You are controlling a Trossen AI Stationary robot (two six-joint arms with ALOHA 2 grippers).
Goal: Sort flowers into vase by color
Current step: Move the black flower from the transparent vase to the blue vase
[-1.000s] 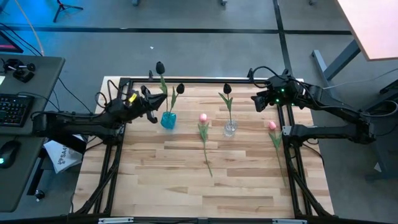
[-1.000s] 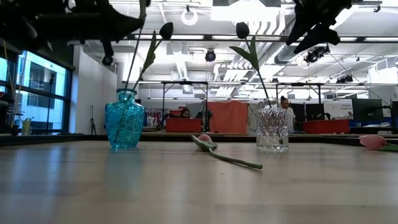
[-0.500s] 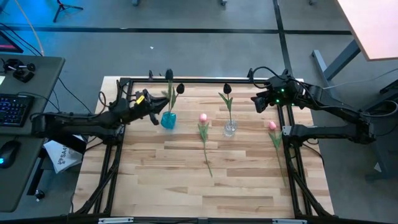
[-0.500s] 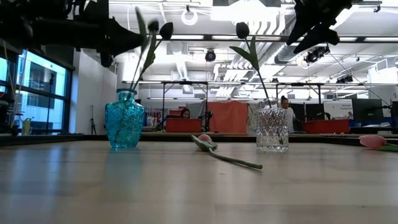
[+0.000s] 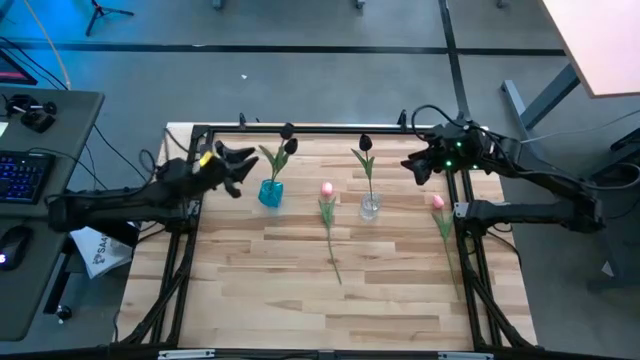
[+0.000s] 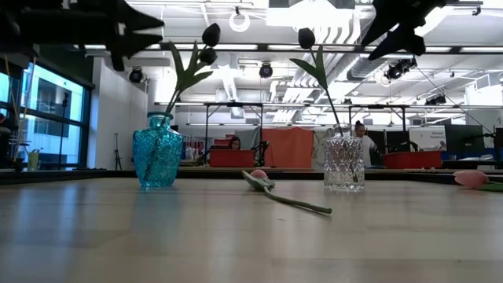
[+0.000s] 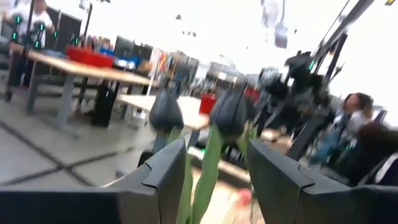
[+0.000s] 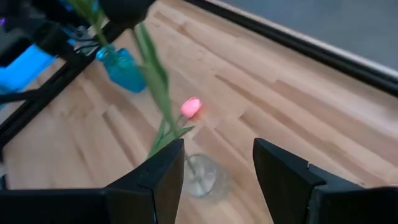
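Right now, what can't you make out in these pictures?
- Low view: the right pink tulip is cut off by the picture's edge.
- Left wrist view: the blue vase is hidden behind the fingers; the dark tulips are blurred.
- Right wrist view: the dark tulip head in the clear vase is cut off at the top.

Right pink tulip (image 6: 471, 178) cut off, prob.

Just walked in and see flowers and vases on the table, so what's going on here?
Two robot arms are sorting tulips by color. The blue vase holds two dark tulips; the left gripper hangs open just beside it. The clear vase holds one dark tulip, with the right gripper open near it. Two pink tulips lie on the table.
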